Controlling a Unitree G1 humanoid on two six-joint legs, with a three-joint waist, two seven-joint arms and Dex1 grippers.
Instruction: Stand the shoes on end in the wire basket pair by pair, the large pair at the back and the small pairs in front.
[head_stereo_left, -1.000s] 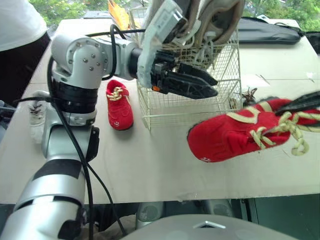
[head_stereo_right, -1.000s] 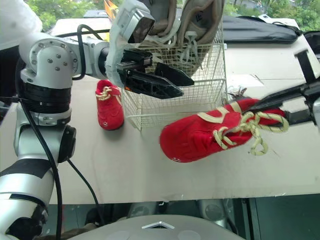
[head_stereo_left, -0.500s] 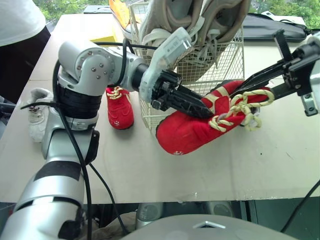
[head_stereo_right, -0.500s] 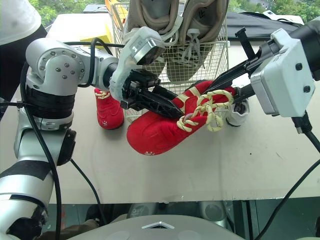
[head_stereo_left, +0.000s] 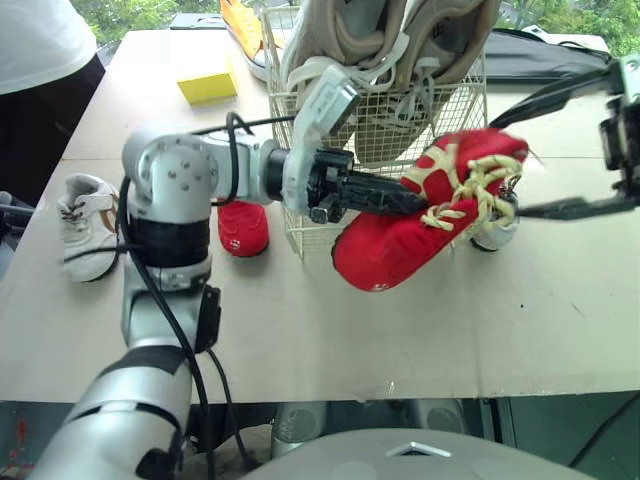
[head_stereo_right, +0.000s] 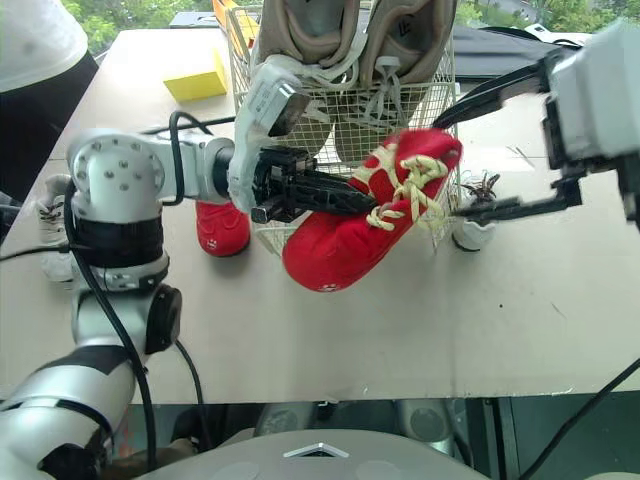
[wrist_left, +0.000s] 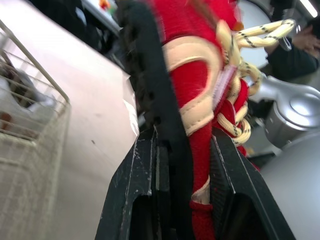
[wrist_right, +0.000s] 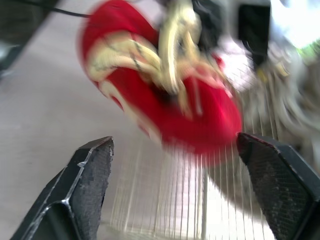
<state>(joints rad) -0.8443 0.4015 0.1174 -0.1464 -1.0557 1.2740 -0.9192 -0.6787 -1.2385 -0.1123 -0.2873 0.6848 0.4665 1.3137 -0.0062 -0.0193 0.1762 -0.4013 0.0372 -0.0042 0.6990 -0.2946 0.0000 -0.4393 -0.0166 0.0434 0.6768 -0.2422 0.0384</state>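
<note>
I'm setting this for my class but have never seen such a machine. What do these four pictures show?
It is a humanoid robot. Two pictures come from its head, looking down at a table; two from cameras on its wrists. The left gripper is shut on a red shoe, held in front of a wire basket that has beige shoes on end. The right gripper is open. A second red shoe, a white shoe and a yellow block lie on the table.

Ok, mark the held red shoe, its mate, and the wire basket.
held red shoe (head_stereo_left: 395, 245), left eye view, on its red toe half.
red shoe on the table (head_stereo_left: 243, 228), left eye view, on its toe.
wire basket (head_stereo_left: 310, 235), left eye view, on its lower front wall.
</note>
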